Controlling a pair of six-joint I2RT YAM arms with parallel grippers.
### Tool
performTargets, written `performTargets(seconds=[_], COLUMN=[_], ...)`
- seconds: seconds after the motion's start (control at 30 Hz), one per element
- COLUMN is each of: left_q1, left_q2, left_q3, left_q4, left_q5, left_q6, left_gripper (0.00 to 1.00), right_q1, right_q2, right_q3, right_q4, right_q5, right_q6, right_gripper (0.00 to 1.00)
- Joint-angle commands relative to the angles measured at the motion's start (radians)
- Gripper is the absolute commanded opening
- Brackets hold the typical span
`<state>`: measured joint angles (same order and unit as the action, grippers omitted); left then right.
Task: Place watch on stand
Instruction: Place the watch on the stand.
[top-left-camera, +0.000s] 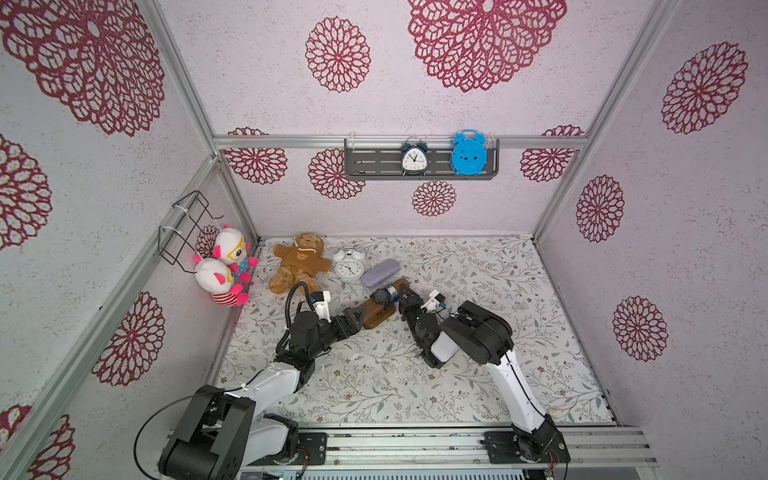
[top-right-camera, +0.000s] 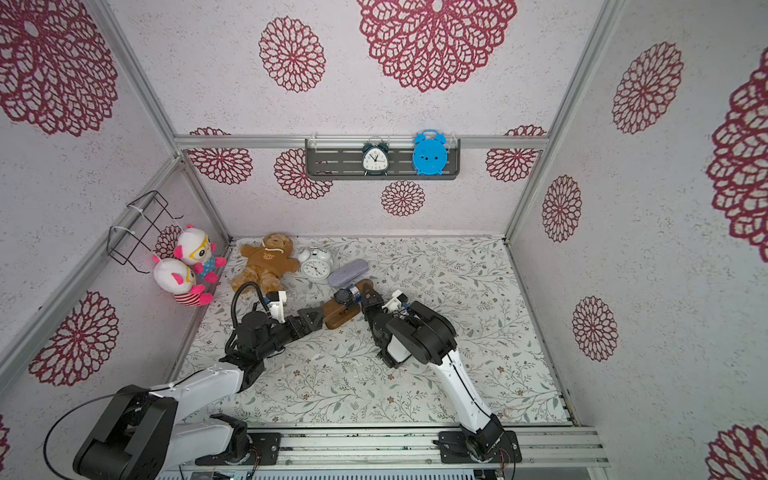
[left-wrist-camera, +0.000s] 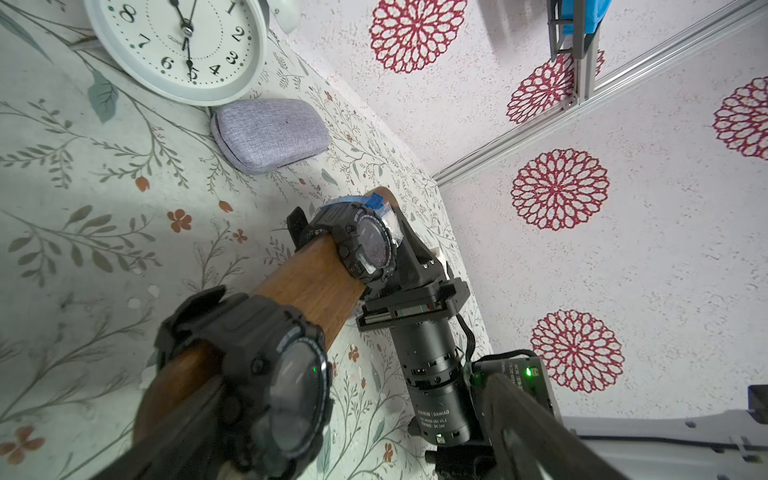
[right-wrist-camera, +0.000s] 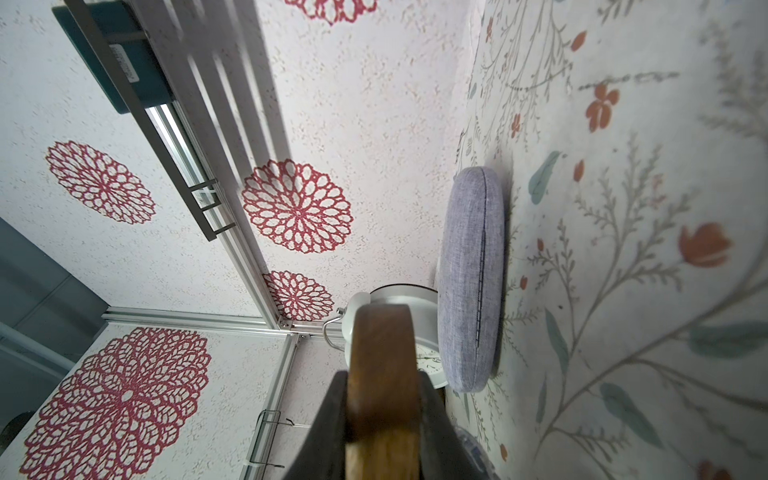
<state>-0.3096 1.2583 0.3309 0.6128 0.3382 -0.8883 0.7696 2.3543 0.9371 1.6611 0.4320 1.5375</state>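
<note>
The brown wooden stand (top-left-camera: 376, 316) lies slantwise on the floral cloth. A black watch (top-left-camera: 380, 296) wraps round its bar towards the far end, with a blue tag (left-wrist-camera: 376, 202) beside it. In the left wrist view a second black watch (left-wrist-camera: 266, 374) sits round the bar's near end. My left gripper (top-left-camera: 353, 320) stands wide open at that near end, its fingers (left-wrist-camera: 523, 419) either side of this watch and the bar. My right gripper (right-wrist-camera: 382, 415) is shut on the far end of the stand's bar (right-wrist-camera: 382, 345). The same grip shows in both top views (top-right-camera: 370, 297).
A white alarm clock (top-left-camera: 349, 264) and a grey fabric case (top-left-camera: 380, 273) lie just behind the stand. A brown teddy bear (top-left-camera: 299, 262) and two plush toys (top-left-camera: 224, 270) are at the back left, the toys up by a wire basket (top-left-camera: 187, 228) on the left wall. A grey wall shelf (top-left-camera: 370, 162) holds two clocks.
</note>
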Motion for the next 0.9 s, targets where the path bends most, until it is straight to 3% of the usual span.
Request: performTargets(seconds=[0.0,0.53,0.87], left_q1=[-0.007,-0.018,-0.018], left_q2=[0.027,-0.044,-0.117], left_q3=[-0.009,0.166,0.219], left_q4=[-0.016,-0.544,-0.663], left_q5=[-0.015,-0.041,-0.096], left_q6=[-0.023,0.154,0.205], left_gripper=[0.98,0.98,0.98], right_q1=[0.005,0.005,0.004], right_q2=[-0.031,-0.042,-0.045], right_q3=[-0.011,-0.023,-0.038], right_q4=[0.026,0.026,0.026], right_q5=[-0.022,-0.038,-0.064], right_q6=[-0.039,-0.060,-0.074], right_gripper=[0.00,0.00,0.00])
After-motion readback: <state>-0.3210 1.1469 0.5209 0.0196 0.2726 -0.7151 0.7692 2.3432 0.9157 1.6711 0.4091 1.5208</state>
